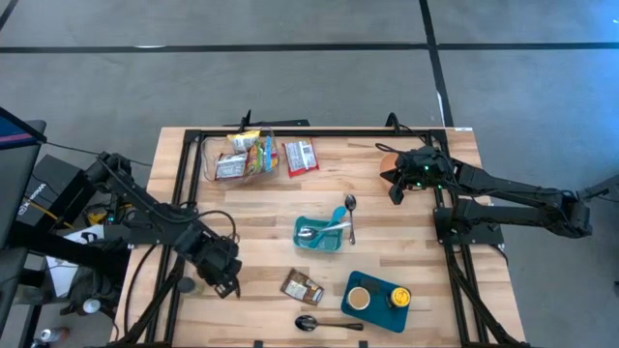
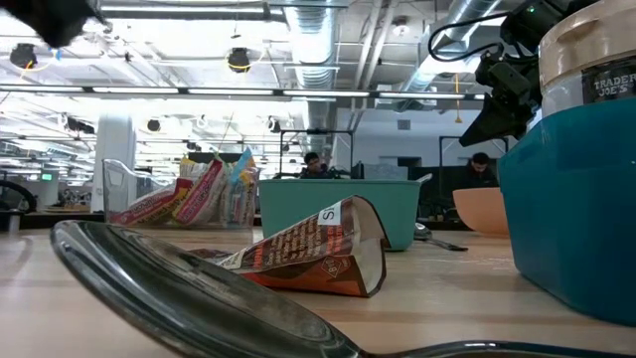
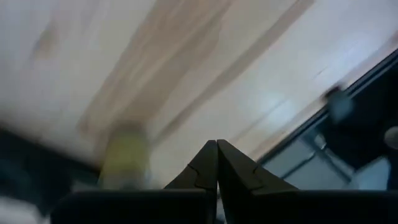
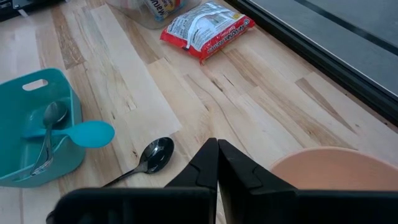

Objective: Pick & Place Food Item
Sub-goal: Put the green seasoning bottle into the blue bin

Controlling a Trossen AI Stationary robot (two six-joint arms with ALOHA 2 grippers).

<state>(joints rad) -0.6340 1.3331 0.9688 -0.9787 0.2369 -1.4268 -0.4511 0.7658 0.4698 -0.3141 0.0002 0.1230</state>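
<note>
My left gripper [image 1: 225,283] sits near the table's front-left edge, jaws pressed together, nothing in them. Right gripper [image 1: 397,190] is at the far-right side, above the peach bowl [image 4: 329,180], jaws likewise together & empty. Food items: brown snack packet [image 1: 302,287] lies flat near the front, btwn left gripper and the blue tray [image 1: 364,318]; red-white packet [image 1: 301,157] lies at the back, just beside the clear bin [image 1: 239,156] w/ more snacks. Teal bin [image 1: 319,233] mid-table holds spoons.
</note>
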